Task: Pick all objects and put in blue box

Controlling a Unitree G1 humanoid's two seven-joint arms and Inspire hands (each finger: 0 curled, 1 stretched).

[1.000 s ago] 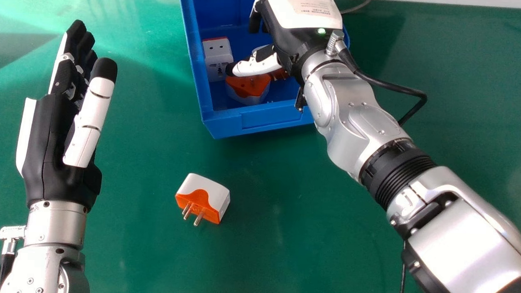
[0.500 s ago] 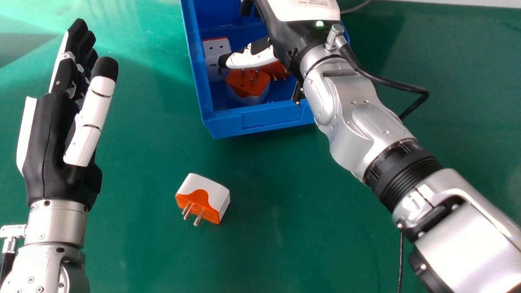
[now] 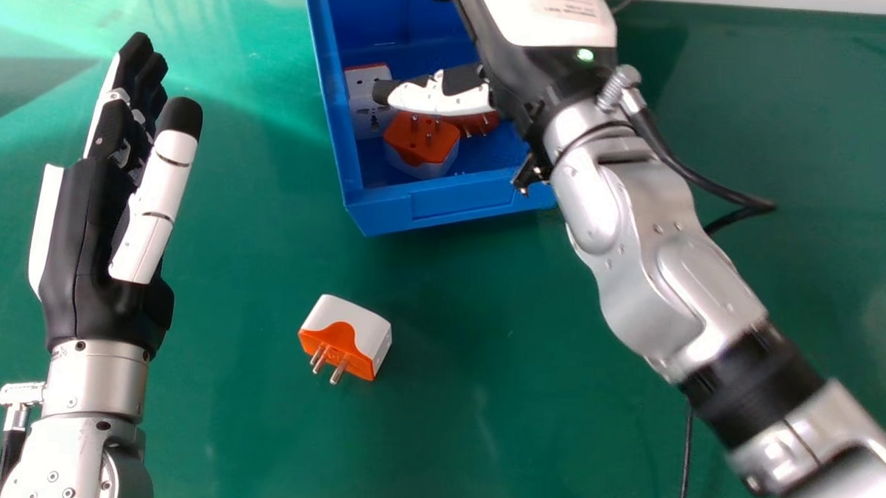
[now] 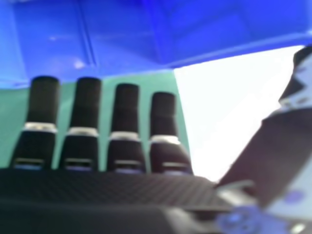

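Your right hand (image 3: pixel 527 68), fingers spread, hangs over the blue box (image 3: pixel 455 204) while the white-and-orange adapter (image 3: pixel 363 327), likely light, rigid and slick, lies on the table (image 3: pixel 253 412), best pinched across its white sides.

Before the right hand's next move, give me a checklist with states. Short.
1. Right hand holding nothing, fingers straight: ok.
2. Right hand out from over the blue box: not ok, its thumb is over the box interior.
3. Thumb free of contact with the plugs in the box: cannot tell.
4. Left hand away from the box and the loose plug: ok, off to the left, open.
5. All plugs boxed: not ok, the loose one lies on the table, in front of the box.
6. Box upright, open side up: ok.
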